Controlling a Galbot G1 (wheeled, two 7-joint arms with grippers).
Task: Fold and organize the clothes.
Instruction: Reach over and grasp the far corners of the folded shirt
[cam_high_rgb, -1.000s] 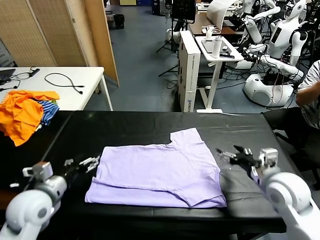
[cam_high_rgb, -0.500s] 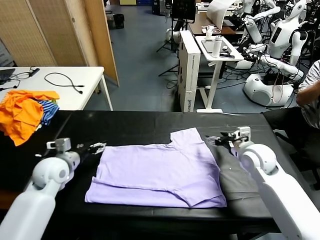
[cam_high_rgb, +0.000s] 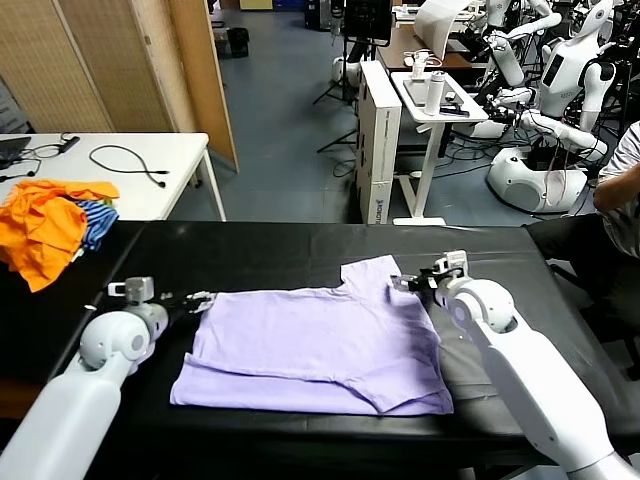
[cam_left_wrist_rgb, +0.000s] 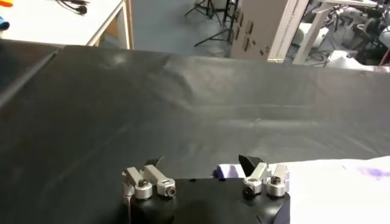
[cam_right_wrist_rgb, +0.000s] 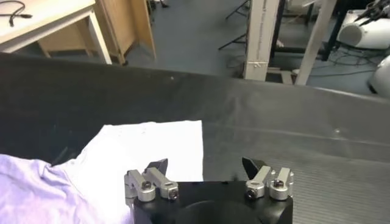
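We are working on the T-shirt, which is lying flat near the front edge of the black table, partly folded. We are holding the left gripper at its left far corner and the right gripper at the sleeve toward the far edge, fingers released and empty, apparently positioning both for a simultaneous pinch before folding.

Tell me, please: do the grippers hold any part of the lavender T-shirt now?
No, nothing is held. The left gripper and right gripper are both open at the T-shirt's far corners.
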